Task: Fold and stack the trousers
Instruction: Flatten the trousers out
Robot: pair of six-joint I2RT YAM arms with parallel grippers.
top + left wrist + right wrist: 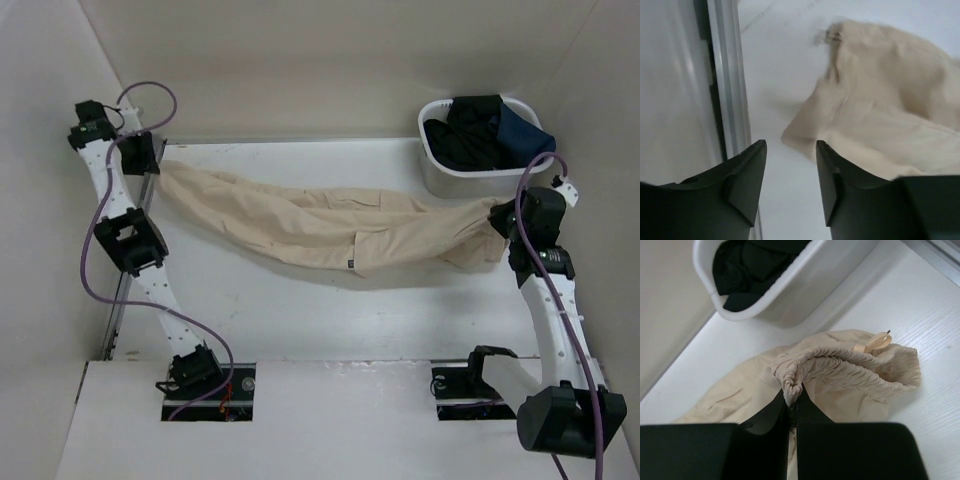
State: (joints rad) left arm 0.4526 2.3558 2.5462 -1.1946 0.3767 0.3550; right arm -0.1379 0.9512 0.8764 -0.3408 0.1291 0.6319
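**Trousers** (330,225) — beige, wrinkled, one pair. They are stretched in a long band across the table (400,320) from one set of jaws to the other, sagging in the middle. A small dark label (352,264) sits on the near edge.

**Right gripper** (791,407) — jaws closed on the trousers. A gathered fold of the elastic waistband (840,365) is pinched at the fingertips. The rest of the waist bunches just ahead of the jaws and to their right, and a pale tab (876,343) stands up from it.

**Left gripper** (790,146) — jaws apart, with a corner of the trousers showing between their tips. The trousers' other end lies ahead of the jaws and to their right. One loose edge runs down behind the right-hand finger (840,190), possibly touching it, though the finger hides the contact.

**Rail** (730,75) — metal strip just left of the left jaws, running away from them.

**Basket** (805,285) — white, beyond the right jaws and up to their left, apart from the trousers.

**Dark garments** (475,130) — black and navy, heaped in the basket.
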